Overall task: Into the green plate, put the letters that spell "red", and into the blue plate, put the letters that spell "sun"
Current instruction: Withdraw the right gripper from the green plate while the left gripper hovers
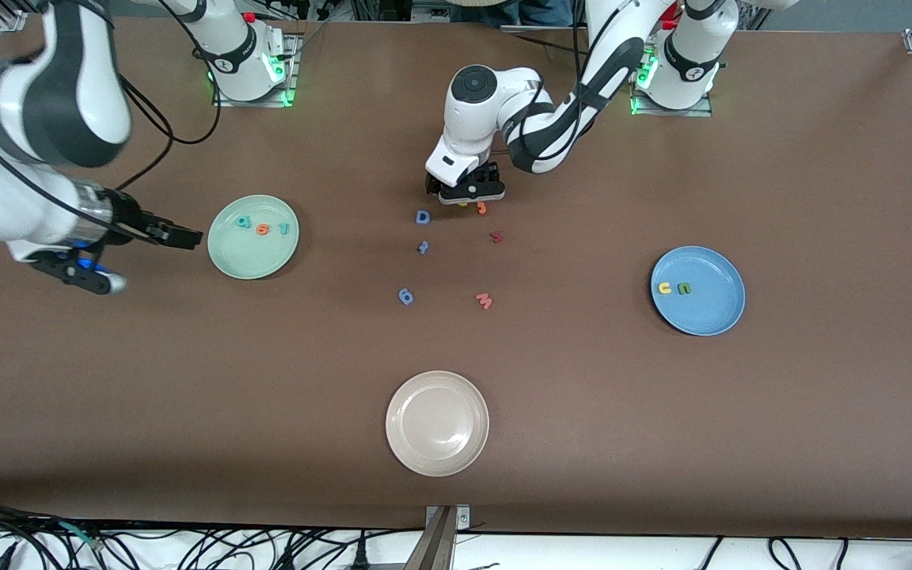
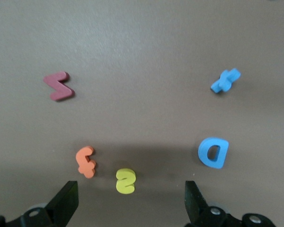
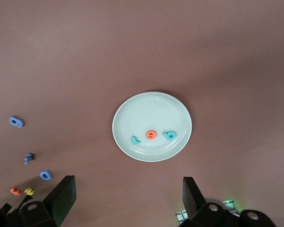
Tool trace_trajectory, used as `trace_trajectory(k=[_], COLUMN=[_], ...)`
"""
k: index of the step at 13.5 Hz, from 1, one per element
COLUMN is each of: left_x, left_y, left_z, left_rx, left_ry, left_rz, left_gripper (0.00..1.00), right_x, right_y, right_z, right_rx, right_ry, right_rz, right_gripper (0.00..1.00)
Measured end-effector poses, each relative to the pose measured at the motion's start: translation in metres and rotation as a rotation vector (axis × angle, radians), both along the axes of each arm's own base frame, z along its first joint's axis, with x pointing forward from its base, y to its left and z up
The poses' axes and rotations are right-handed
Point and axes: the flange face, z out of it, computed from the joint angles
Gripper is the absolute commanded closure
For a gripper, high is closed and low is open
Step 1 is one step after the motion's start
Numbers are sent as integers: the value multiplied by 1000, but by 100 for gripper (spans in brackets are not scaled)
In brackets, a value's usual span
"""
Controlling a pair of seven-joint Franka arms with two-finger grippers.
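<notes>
The green plate (image 1: 226,253) (image 3: 128,113) lies toward the right arm's end of the table. It holds a teal d (image 1: 244,223) (image 3: 170,135), an orange e (image 1: 263,229) (image 3: 151,135) and a teal r (image 1: 283,229) (image 3: 136,140). My right gripper (image 1: 179,235) (image 3: 128,198) hangs open and empty beside that plate. The blue plate (image 1: 713,313), toward the left arm's end, holds a yellow u (image 1: 664,288) and an olive n (image 1: 685,289). At the table's middle my left gripper (image 1: 468,194) (image 2: 130,198) is open, low over the yellow s (image 2: 125,181), which lies flat between its fingers without touching them.
Loose letters lie round the s: an orange one (image 2: 86,161) close beside it, a blue D (image 2: 213,152) (image 1: 423,217), a dark red one (image 2: 59,86) (image 1: 496,237) and a small blue one (image 2: 225,81). A cream plate (image 1: 437,455) sits nearest the front camera.
</notes>
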Motion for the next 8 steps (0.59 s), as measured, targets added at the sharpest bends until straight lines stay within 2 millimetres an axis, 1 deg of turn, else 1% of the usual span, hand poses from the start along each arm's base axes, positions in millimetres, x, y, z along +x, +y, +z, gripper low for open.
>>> trace_trajectory(k=[1, 2, 3, 5, 8], left_x=[-1, -1, 0, 2, 3], left_y=[-1, -2, -3, -5, -7], left_z=[-2, -4, -6, -8, -12], left_rx=[1, 0, -1, -4, -5], left_ry=[3, 7, 9, 12, 18], left_rz=[-2, -2, 0, 2, 4], left_gripper=[1, 1, 1, 1, 1], right_x=[3, 5, 6, 9, 12], right_y=[-6, -15, -23, -35, -48], right_z=[19, 32, 39, 44, 41], right_rx=[-8, -21, -28, -14, 6], right_ry=[-29, -49, -65, -86, -93], right_rz=[5, 15, 40, 135, 245], right_gripper=[0, 0, 0, 0, 0])
